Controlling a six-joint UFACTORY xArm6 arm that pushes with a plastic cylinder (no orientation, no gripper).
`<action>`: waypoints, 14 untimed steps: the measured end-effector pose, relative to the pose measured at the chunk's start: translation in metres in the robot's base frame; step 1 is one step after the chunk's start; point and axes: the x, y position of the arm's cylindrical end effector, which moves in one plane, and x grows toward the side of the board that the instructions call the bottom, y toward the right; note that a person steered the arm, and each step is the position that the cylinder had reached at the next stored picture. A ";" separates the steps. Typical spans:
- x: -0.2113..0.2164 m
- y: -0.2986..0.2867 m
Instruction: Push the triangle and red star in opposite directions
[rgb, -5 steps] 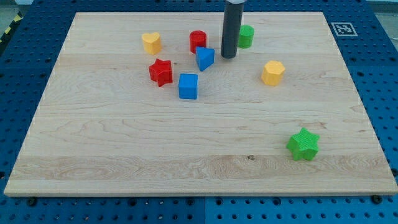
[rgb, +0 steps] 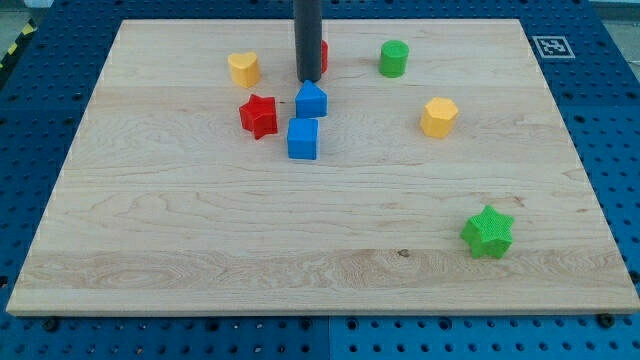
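The blue triangle lies in the upper middle of the wooden board, just above the blue cube. The red star lies a short way to the triangle's left. My tip stands just above the blue triangle, touching or nearly touching its top edge, and to the upper right of the red star. The rod hides most of a red cylinder, of which only a sliver shows on the rod's right.
A yellow heart lies left of the rod. A green cylinder is at the top right. A yellow hexagon is at the right. A green star is at the lower right.
My tip has moved left, from the triangle's right to just above it. The blue triangle has shifted left and slightly down, closer to the blue cube. The red cylinder is now behind the rod.
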 end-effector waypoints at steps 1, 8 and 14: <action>0.000 -0.008; 0.038 -0.063; 0.074 0.003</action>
